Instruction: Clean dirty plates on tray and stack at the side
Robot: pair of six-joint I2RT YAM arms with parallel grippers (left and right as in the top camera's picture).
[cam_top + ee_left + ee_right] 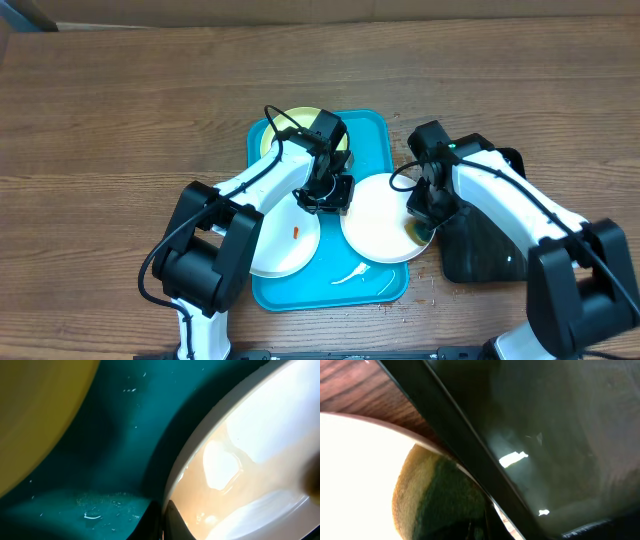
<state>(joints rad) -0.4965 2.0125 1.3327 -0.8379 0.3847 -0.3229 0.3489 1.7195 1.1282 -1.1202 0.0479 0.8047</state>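
The turquoise tray (372,135) lies mid-table. A pale yellow-green plate (290,122) sits at its back left and shows large in the left wrist view (40,420). One white plate (285,245) with a small orange smear overhangs the tray's front left. A second white plate (380,220) rests on the tray's right side. My left gripper (325,198) is shut on that plate's left rim (250,460), its dark fingertips (172,522) pinching the edge. My right gripper (425,218) is shut on a yellow-green sponge (435,495) pressed against the same plate's right edge (355,475).
A smaller black tray (485,255) lies right of the turquoise one, under my right arm, its rim (450,425) close beside the sponge. A thin white streak (350,273) lies on the turquoise tray's front part. Brown wooden table (120,120) all around.
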